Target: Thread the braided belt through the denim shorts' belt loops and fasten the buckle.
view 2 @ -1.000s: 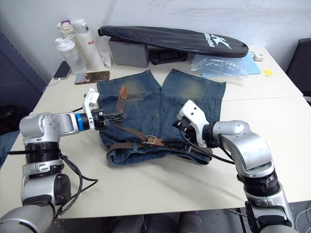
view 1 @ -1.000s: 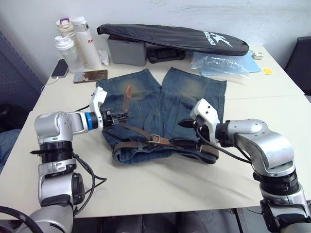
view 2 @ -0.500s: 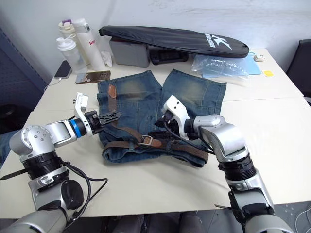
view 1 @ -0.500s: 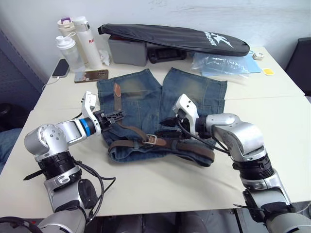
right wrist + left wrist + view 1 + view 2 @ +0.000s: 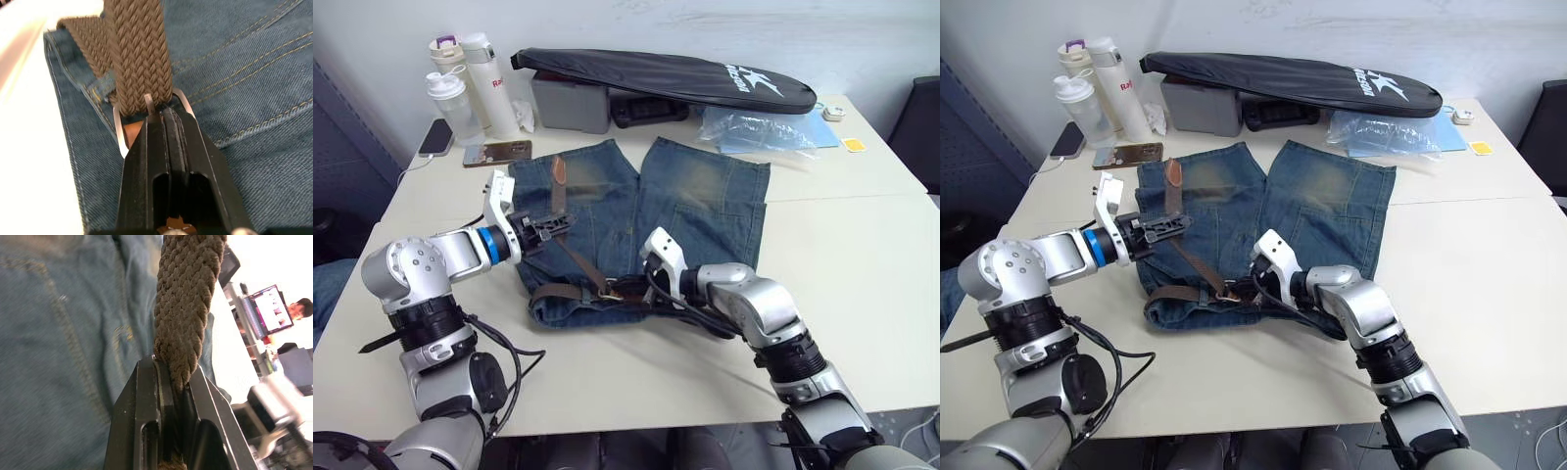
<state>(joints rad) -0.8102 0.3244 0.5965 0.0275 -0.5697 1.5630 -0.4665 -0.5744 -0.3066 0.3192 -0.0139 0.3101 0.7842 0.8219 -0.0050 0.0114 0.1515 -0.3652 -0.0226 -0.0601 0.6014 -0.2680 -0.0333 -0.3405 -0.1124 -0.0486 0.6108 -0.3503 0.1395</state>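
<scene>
Shorts (image 5: 685, 201) lie flat mid-desk (image 5: 862, 284), waistband toward the near edge. Belt (image 5: 570, 257) runs along the waistband, tail up over the left leg. L gripper (image 5: 551, 227) clenched on the belt's tail. R gripper (image 5: 628, 289) clamped at the buckle (image 5: 146, 122), mid-waistband.

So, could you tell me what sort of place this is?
Probably an office or lab room: a pale work table against a white wall, drink bottles and a phone at its back corner, and a monitor beyond the table in the left wrist view.
</scene>
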